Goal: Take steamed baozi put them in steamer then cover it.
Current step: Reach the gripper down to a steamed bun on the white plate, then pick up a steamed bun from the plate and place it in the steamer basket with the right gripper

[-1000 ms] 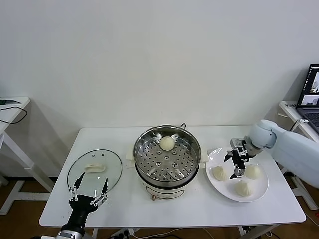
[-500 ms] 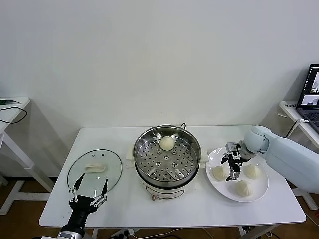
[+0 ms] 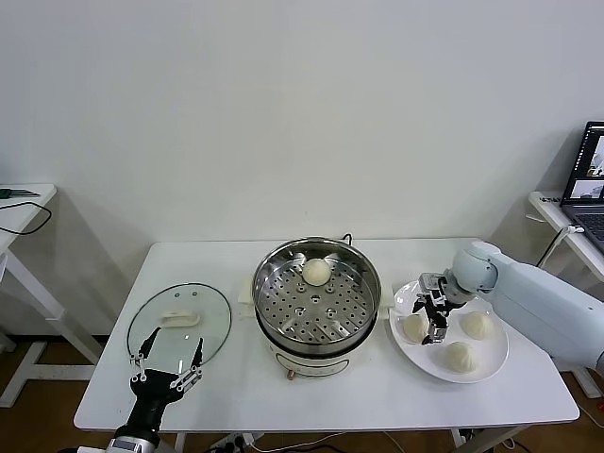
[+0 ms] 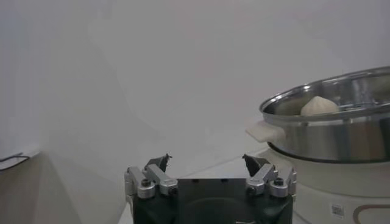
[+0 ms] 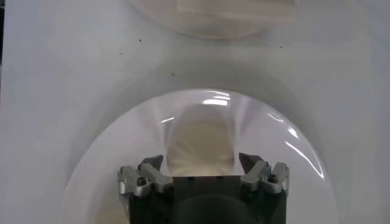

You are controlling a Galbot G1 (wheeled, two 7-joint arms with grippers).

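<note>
Head view: right gripper [image 3: 427, 321] fingers spread astride plate-edge baozi [image 3: 413, 327].

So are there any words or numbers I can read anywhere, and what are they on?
No text can be read anywhere.
Steamer base: a small sticker shows in the left wrist view, its print too small to read.
Laptop on the side table: the screen is lit, its content too small to read.
Plate, cover, baozi: no marks.

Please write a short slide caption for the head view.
Right gripper open over a baozi on the plate; one baozi in the steamer.
</note>
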